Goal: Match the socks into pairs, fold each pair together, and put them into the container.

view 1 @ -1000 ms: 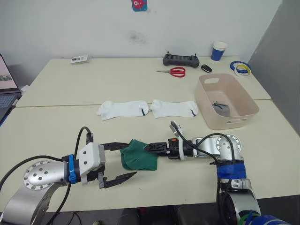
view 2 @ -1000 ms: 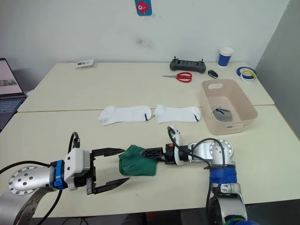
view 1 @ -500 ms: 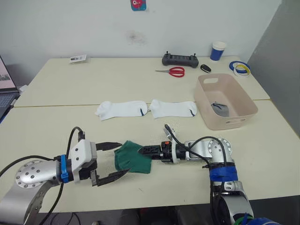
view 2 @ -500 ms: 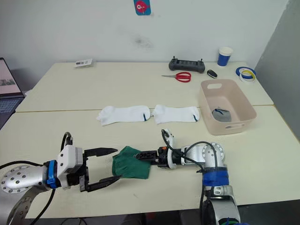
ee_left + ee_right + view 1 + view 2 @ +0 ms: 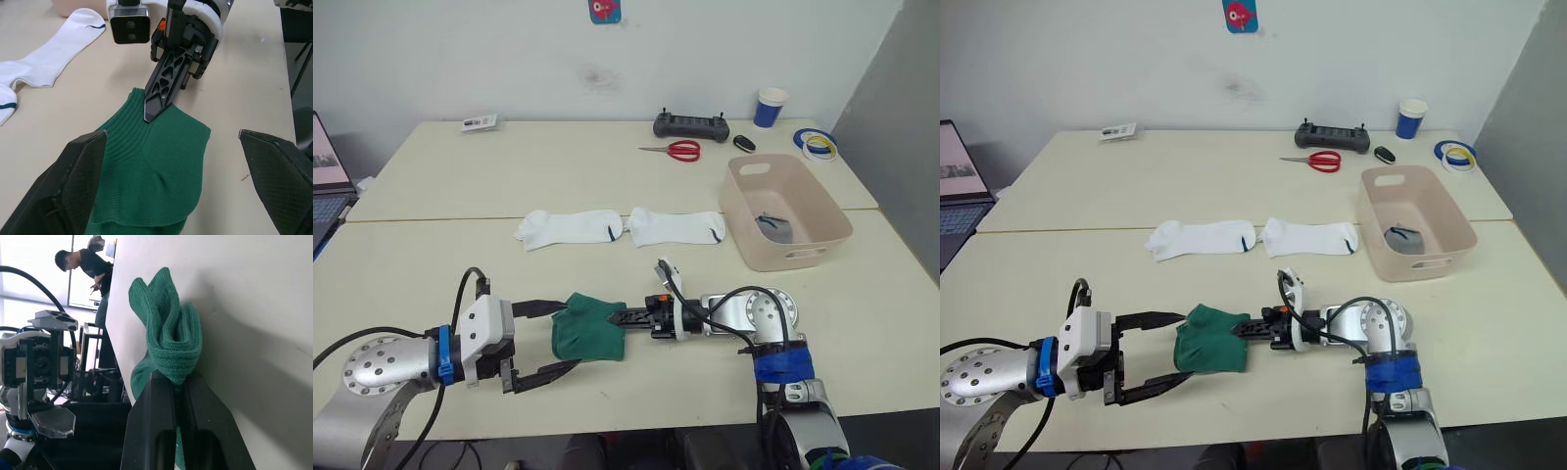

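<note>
green knit bunches between the two arms: the dark green socks (image 5: 588, 328) lie folded on the desk (image 5: 431, 264), with the left gripper (image 5: 548, 339) released, its two black fingers (image 5: 78, 171) spread wide to either side of the bundle's near end and not touching it. opposite them the right gripper (image 5: 1242, 328) has its fingers clenched on the cuff edge of the green bundle, pinching a fold of cloth between the tips.

beyond both sets of fingers lie the two white socks (image 5: 570, 227), flat and end to end, not yet folded. well off past the right fingers sits the container (image 5: 785, 210), with something grey, likely the grey socks (image 5: 775, 226), already in its bottom.

to do this step well, i judge the left fingers should stay open and back away, leaving the right gripper to carry the bundle alone. the right pinch is best kept firm meanwhile, so the fold does not spring open when lifted toward the tub.
</note>
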Controlling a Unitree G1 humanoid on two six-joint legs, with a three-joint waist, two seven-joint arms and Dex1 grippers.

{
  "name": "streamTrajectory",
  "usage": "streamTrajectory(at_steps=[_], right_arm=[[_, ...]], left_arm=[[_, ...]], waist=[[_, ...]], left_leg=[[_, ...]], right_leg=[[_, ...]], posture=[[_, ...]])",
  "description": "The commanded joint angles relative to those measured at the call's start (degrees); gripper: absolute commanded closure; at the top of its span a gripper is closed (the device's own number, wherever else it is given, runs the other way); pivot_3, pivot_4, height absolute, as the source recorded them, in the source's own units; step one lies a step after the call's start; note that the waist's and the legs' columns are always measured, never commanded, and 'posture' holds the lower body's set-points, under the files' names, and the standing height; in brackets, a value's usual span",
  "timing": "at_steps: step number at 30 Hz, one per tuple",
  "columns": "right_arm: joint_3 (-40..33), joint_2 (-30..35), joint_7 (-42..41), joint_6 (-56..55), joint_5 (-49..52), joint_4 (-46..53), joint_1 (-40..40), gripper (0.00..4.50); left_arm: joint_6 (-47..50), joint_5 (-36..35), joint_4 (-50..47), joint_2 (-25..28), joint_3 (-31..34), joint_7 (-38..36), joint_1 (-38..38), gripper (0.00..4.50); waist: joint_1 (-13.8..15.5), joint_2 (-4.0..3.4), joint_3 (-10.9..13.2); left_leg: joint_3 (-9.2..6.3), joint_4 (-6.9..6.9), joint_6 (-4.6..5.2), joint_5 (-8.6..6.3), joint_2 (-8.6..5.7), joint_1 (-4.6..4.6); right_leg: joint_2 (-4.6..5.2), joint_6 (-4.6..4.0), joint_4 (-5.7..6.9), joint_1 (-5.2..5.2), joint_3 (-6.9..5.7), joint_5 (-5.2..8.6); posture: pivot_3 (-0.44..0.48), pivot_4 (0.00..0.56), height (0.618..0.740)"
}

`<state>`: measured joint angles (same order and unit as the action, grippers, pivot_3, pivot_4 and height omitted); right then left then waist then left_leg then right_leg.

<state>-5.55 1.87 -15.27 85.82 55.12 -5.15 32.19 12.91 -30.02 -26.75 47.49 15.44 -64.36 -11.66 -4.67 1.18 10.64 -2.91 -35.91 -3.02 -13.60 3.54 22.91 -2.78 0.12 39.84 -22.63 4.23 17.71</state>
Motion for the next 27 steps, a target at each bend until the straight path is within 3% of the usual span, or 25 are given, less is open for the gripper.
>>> streamTrajectory(at_steps=[1,8,13,20,27], right_arm=[[-2.3,3.9,-3.3,-0.2,1.9,6.2,1.4,4.48],[-13.3,13.2,-4.6,1.1,10.0,13.1,10.9,4.48],[-14.6,25.7,-6.7,-3.1,6.2,13.1,16.0,4.48],[-5.0,45.0,-16.7,-24.2,-13.8,5.2,16.7,4.48],[8.2,54.0,-22.3,-52.2,-38.8,-10.2,19.5,4.48]], left_arm=[[3.5,-4.9,-2.5,0.3,1.6,1.4,2.4,0.00],[16.8,-16.1,-4.7,2.3,0.3,8.3,17.7,0.00],[20.8,-15.6,-1.1,-2.7,-7.2,14.8,36.2,0.00],[17.7,-4.3,9.6,-14.0,-20.2,16.9,56.2,0.00],[12.9,1.9,16.6,-20.3,-24.4,15.2,61.7,0.00]], waist=[[0.2,-0.01,0.0],[0.1,-0.02,0.1],[1.0,-0.05,0.1],[2.1,-0.05,0.1],[1.9,-0.11,0.1]], left_leg=[[0.02,0.00,0.00,0.00,-0.03,0.04],[0.08,-0.04,0.00,0.00,-0.02,0.33],[0.08,-0.06,0.01,0.00,-0.06,0.49],[0.19,-0.16,0.01,0.01,-0.12,0.64],[0.35,-0.12,-0.02,0.02,-0.09,0.62]], right_leg=[[0.00,0.00,-0.03,-0.02,-0.01,0.00],[-0.08,0.02,0.06,-0.39,-0.09,-0.01],[-0.14,0.03,0.05,-0.50,-0.09,-0.01],[-0.11,0.11,-0.09,-0.57,-0.03,-0.07],[-0.11,-0.15,-0.11,-0.62,0.10,-0.22]], posture=[[0.000,0.150,0.740],[0.000,0.150,0.740],[0.000,0.150,0.740],[0.000,0.150,0.740],[0.000,0.150,0.740]])
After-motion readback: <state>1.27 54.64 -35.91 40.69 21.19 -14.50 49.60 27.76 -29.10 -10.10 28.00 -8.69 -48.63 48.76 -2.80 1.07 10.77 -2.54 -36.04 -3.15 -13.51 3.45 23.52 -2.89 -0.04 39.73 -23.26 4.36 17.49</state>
